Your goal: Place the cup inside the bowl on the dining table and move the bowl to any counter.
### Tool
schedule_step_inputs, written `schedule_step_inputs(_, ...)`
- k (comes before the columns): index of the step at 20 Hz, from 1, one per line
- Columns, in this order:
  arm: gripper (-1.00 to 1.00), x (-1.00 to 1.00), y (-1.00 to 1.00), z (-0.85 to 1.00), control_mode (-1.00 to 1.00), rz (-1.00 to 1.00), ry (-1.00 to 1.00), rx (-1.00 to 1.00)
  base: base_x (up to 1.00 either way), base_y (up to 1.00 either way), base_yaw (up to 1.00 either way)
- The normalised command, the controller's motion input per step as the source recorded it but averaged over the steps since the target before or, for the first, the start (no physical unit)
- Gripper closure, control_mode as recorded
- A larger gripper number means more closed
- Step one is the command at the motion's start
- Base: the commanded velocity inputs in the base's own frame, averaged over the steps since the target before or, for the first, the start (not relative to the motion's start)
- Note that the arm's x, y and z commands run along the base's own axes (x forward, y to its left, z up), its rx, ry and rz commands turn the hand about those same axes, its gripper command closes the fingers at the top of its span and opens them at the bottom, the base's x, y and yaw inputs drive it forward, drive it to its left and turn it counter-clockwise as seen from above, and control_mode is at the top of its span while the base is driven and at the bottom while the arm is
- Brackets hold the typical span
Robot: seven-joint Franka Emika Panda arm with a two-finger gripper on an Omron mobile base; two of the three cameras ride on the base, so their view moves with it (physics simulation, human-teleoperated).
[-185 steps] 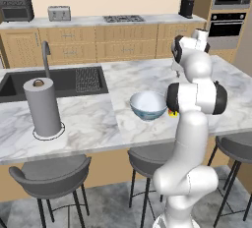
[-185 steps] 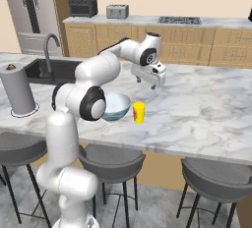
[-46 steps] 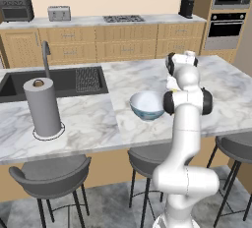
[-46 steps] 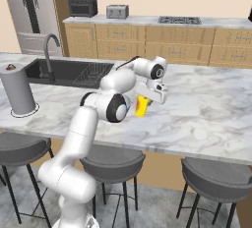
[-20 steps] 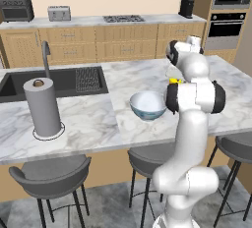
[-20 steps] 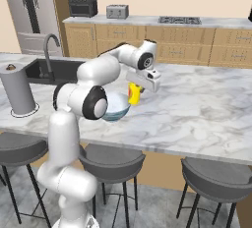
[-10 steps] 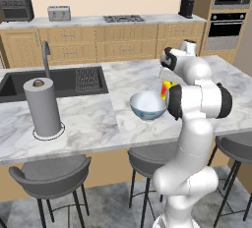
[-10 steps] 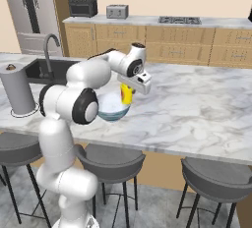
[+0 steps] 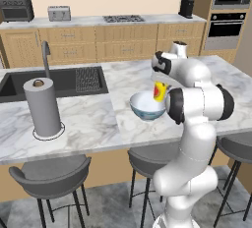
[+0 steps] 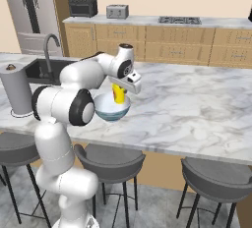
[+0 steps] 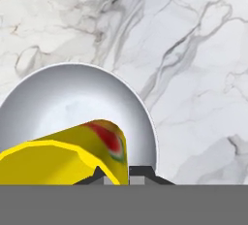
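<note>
The gripper (image 10: 119,92) was pinched on the cup (image 10: 118,94), carried in the air just over the bowl (image 10: 111,107), which sat on the dining table (image 10: 197,104) near its front edge. Key relation, judged: bowl lay almost directly under the held cup, so the coming move was prob. a short drop, small sideways shift needed. In hand view the cup (image 11: 72,156) sat at approx 7 o'clock of frame, over the bowl's white inside (image 11: 72,107); bowl centre lay toward 10 o'clock from the fingertips (image 11: 140,173), rim edge at 3 o'clock, so cup hung nearer the bowl's near wall than its middle. Cup's long axis looked roughly vertical in right base view, w/ slight tilt; which end was up couldn't be told for sure. In hand view the axis ran along the camera's line, open yellow rim toward lens, red patch facing 1 o'clock. Left base view: cup (image 9: 160,90) at bowl's (image 9: 147,106) 2 o'clock rim, mostly visible beside the arm. Bowl upright, round, no axis to align.
</note>
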Motion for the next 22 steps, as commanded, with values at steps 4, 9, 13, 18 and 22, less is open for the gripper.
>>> schedule_step_inputs(4,1.0,0.21,0.09,0.0,-1.0,0.0,0.0,0.0,0.0,0.0,0.0)
schedule_step_inputs(9,1.0,0.18,0.04,-0.02,-1.0,0.0,0.02,0.0,0.0,0.0,0.0)
schedule_step_inputs(13,1.0,0.12,0.19,-0.14,-1.0,0.01,0.06,0.0,0.0,0.0,0.0)
schedule_step_inputs(18,1.0,0.15,0.25,-0.14,-1.0,0.02,0.07,0.0,0.0,0.0,0.0)
schedule_step_inputs(22,1.0,0.02,0.13,-0.03,-1.0,0.03,0.05,0.0,0.0,0.0,0.0)
